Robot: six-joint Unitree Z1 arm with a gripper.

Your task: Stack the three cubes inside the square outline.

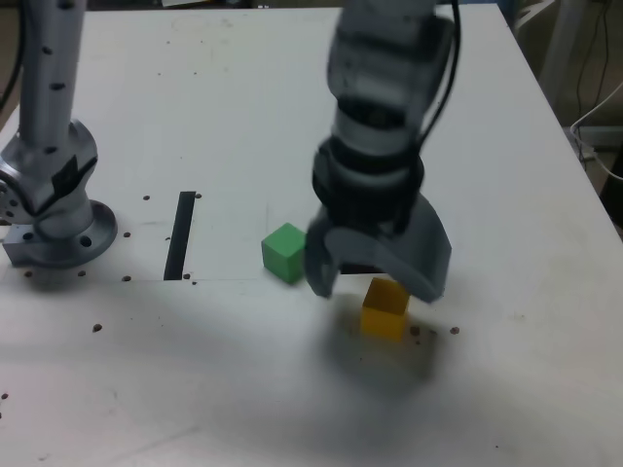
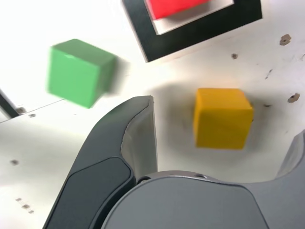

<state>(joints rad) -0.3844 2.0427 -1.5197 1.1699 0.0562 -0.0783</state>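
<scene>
Beside the green cube (image 2: 78,71), an orange-yellow cube (image 2: 223,118)

The exterior view looked down from above across the table (image 1: 243,107); the close wrist view looked past the gripper (image 2: 224,164) onto the table. Both shared the green cube (image 1: 284,253) and yellow cube (image 1: 385,309).

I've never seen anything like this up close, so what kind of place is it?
Probably a robotics lab or workshop: a jointed robot arm reaches over a pale, marked worktop, with small coloured blocks, a black square outline and loose cables at the side.
</scene>
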